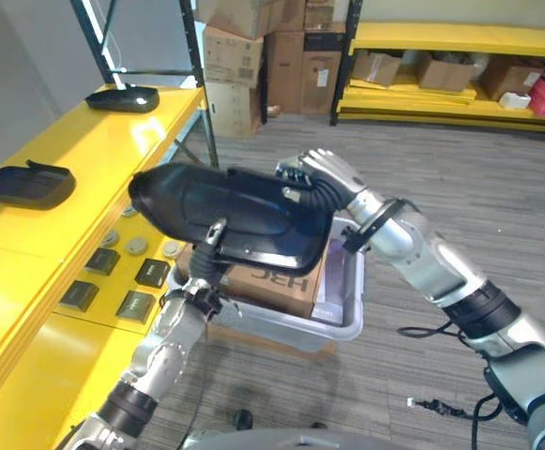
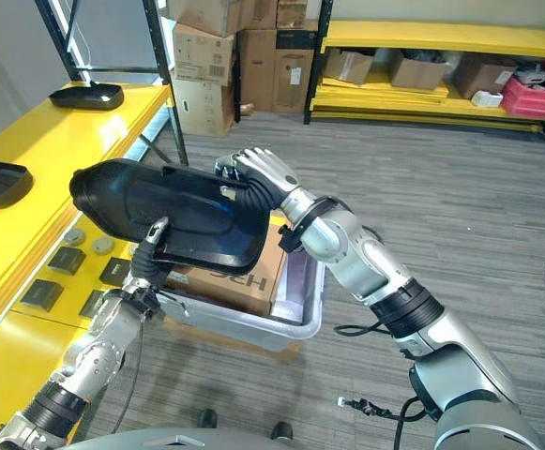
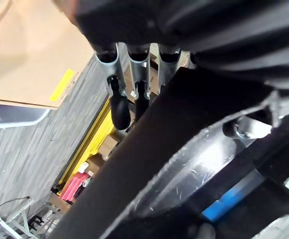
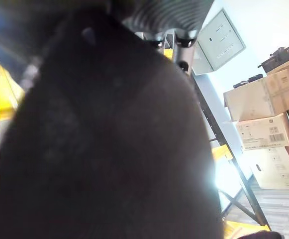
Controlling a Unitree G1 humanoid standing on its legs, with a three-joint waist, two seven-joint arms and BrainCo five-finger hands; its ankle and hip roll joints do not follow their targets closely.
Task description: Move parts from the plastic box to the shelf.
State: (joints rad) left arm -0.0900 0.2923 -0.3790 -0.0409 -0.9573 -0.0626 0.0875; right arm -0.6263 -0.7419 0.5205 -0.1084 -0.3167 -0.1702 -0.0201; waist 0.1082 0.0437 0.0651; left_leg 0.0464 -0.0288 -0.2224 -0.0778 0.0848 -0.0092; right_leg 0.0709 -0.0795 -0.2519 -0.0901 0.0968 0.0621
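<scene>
A large black moulded part (image 1: 216, 211) hangs in the air over the clear plastic box (image 1: 347, 319), its long side pointing toward the yellow shelf (image 1: 84, 150) on the left. My right hand (image 1: 319, 173) is curled over the part's right end. My left hand (image 1: 200, 272) grips its near lower rim from below, and the fingers (image 3: 137, 74) lie along the dark edge (image 3: 194, 149) in the left wrist view. The right wrist view looks onto the part's black surface (image 4: 109, 149). A brown cardboard box (image 1: 277, 281) lies inside the plastic box.
Two black parts (image 1: 122, 97) (image 1: 23, 184) rest on the shelf top. Small dark square and round pieces (image 1: 136, 305) sit on its lower ledge. A black upright (image 1: 202, 84) stands at the shelf's far end. Stacked cartons (image 1: 253, 56) and a yellow rack (image 1: 460, 56) line the back.
</scene>
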